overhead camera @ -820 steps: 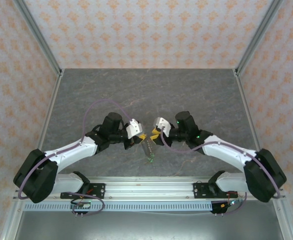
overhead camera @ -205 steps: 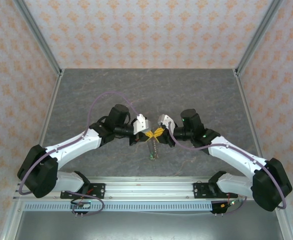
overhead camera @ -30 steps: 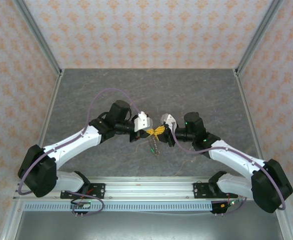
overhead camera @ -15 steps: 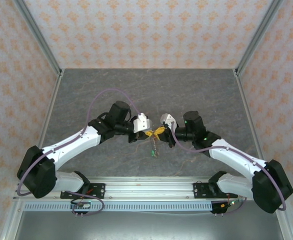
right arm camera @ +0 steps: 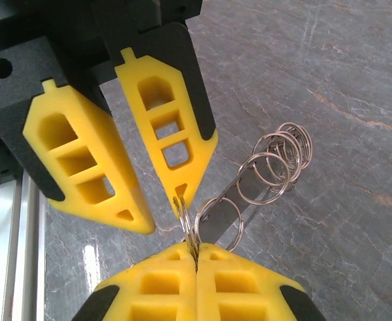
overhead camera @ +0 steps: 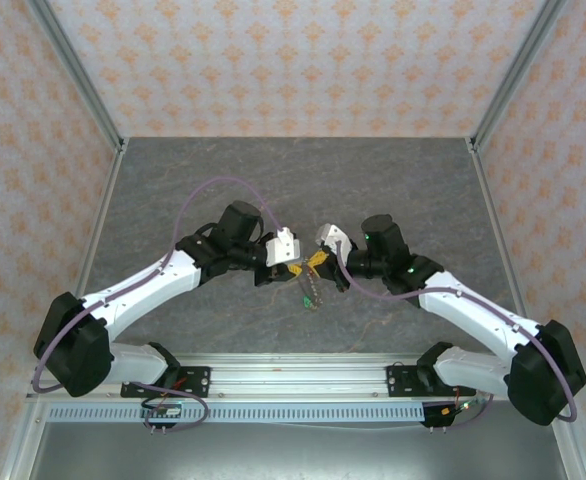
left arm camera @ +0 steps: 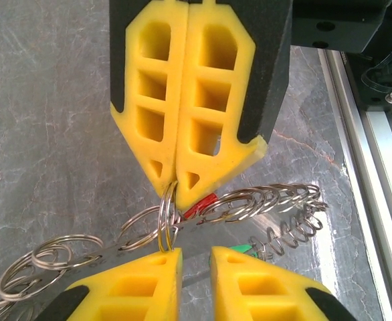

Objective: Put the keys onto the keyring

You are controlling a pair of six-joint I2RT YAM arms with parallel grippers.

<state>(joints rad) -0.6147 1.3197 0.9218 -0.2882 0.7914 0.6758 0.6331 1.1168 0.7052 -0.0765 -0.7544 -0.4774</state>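
Found the left gripper [left arm camera: 194,253] released, with pads [left arm camera: 142,281] a little apart and nothing between them, poised just under one split ring [left arm camera: 168,217] of the keyring [left arm camera: 249,200]. Read the keyring as a string of linked silvery rings, hanging from the right claw toward the table [overhead camera: 393,190], with a green tag [left arm camera: 240,249] low on the string. Made out a sliver of red tag [left arm camera: 199,204] right beside the pinched ring and a flat grey blade [right arm camera: 217,219] lying across it, probably one of the keys; could not tell whether already threaded or merely resting against the wire. Found the right gripper [right arm camera: 196,254] clenched, yellow tips [right arm camera: 236,281] pressed together on that same ring, holding it edge-on.

Judged the step in hand to be a left-side grasp for working a key onto the ring. Judged it best to leave the right pinch firm and steady, to close the left pads on the key's blade or tag rather than on bare wire, to bite near the key's hole, and then to slide along the wire instead of pulling against it. Rated a twisting ring and a dropped string the main risks.
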